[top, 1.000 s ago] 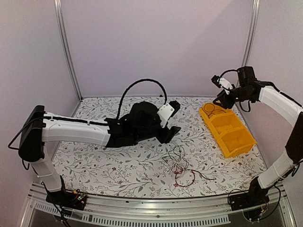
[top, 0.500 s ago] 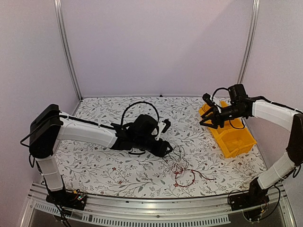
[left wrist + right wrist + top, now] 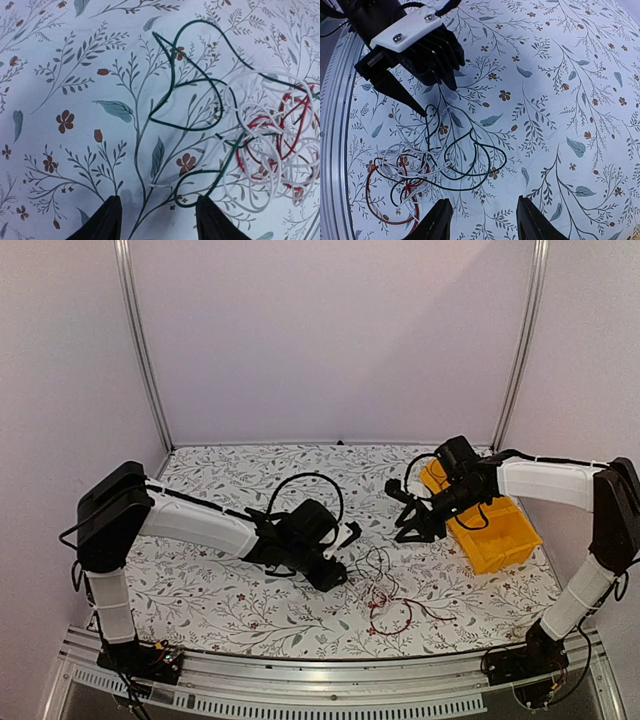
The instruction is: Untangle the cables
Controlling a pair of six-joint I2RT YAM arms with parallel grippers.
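The left gripper (image 3: 346, 556) hangs low over the flowered table (image 3: 200, 600), jaws spread wide with a loop of dark cable between them. Its arm stretches out nearly flat from the base, wrist tipped downward. The cables (image 3: 385, 598) lie on the table in a loose tangle of dark, white and red loops just to the right of that gripper, toward the front edge. The right gripper (image 3: 400, 512) is also spread but empty. Its arm reaches leftward past the yellow bin (image 3: 497, 530), and the gripper hangs behind the tangle.

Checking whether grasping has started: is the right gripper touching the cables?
Apart. The top external view shows the right gripper with patterned cloth visible between it and the cables.
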